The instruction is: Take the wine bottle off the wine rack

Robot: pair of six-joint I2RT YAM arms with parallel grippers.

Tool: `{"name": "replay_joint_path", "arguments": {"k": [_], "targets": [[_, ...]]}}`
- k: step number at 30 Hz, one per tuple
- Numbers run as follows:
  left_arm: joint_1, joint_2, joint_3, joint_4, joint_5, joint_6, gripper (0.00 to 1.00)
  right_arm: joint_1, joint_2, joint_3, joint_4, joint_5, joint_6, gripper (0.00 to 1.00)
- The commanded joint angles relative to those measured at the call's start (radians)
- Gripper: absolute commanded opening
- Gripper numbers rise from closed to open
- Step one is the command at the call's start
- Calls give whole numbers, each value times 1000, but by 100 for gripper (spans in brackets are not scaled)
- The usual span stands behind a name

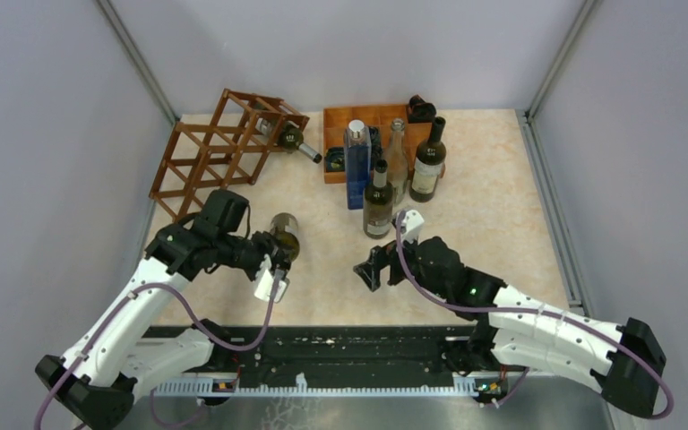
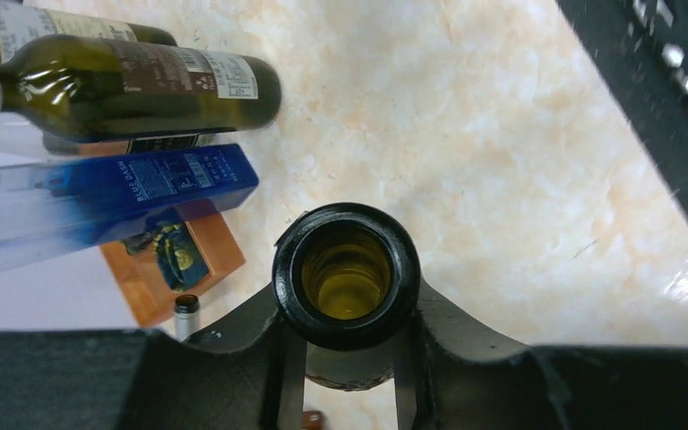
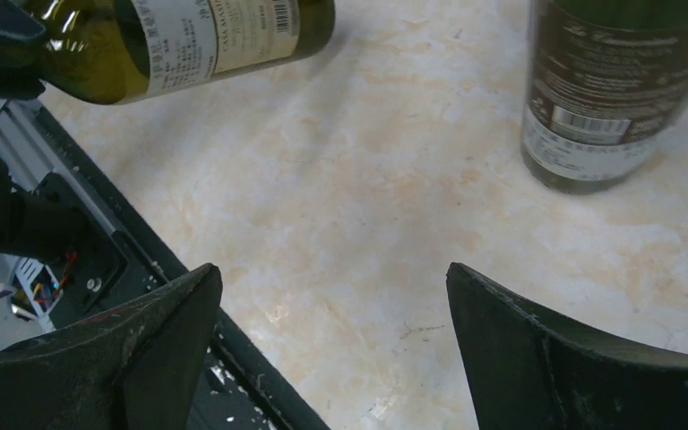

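Pale marbled counter (image 1: 493,215) boxed in by grey walls. At far-left corner, wine rack (image 1: 219,152), with a second bottle (image 1: 291,139) lodged in its right end cell. Clear of rack, over near-left counter: wine bottle (image 1: 283,238), neck clamped in closed left gripper (image 1: 271,258). Near centre, right gripper (image 1: 373,265) spread wide, holding nothing. Along far edge, orange tray (image 1: 339,121); four upright bottles (image 1: 428,161) clustered at and just before it.
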Motion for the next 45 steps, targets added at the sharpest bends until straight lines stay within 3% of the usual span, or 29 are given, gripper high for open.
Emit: {"name": "replay_joint_path", "arguments": {"k": [1, 10, 21, 26, 36, 43, 45], "targets": [[-2, 8, 145, 63, 146, -230, 0, 59, 58, 81, 119, 8, -65, 95], [-3, 10, 189, 176, 248, -566, 0, 157, 179, 101, 280, 31, -129, 99], [-3, 29, 219, 307, 371, -869, 0, 217, 320, 110, 517, 30, -210, 99], [-1, 37, 230, 337, 406, -937, 0, 229, 371, 111, 640, -14, -233, 99], [-3, 42, 226, 403, 451, -1045, 0, 241, 494, 152, 720, -75, -284, 99], [-1, 48, 243, 399, 478, -1095, 0, 242, 571, 209, 740, -26, -346, 98], [-1, 47, 247, 396, 480, -1100, 0, 241, 574, 211, 741, -16, -354, 93]]}}
